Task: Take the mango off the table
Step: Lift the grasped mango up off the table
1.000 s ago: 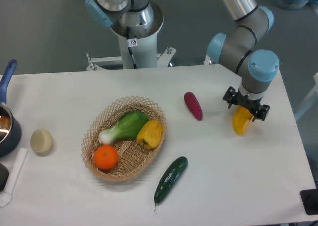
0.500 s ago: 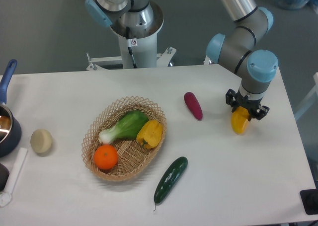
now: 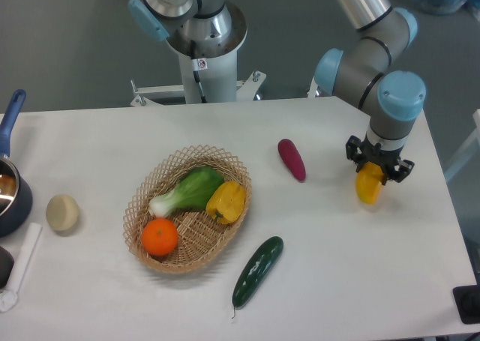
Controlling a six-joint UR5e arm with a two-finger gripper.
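Already the mango point(image 3: 369, 186) sat between the fingers of the gripper point(image 3: 377, 166), which had closed on its upper end, so that the yellow-orange fruit hung down at the right side of the table point(image 3: 337, 281). Whether its lower tip was clear of the white top could not be told from this view; it appeared steeply tilted, almost upright. By that reading the grasp was done, and what was left was the lift itself, or the rest of it, judged only from how low the fruit hung.

Against the picture a second before, the fingers had drawn in: they had stood spread either side of the fruit then, and now they were tight on it. The mango had also swung from a slanting lie toward upright and shifted slightly to the right with the wrist.

Left of it, apart, lay the purple vegetable point(image 3: 292, 159). Farther left stood the wicker basket point(image 3: 142, 198) with the bok choy point(image 3: 189, 192), the yellow bell pepper point(image 3: 226, 201) and the orange point(image 3: 160, 237). Near the front edge lay the cucumber point(image 3: 257, 270).
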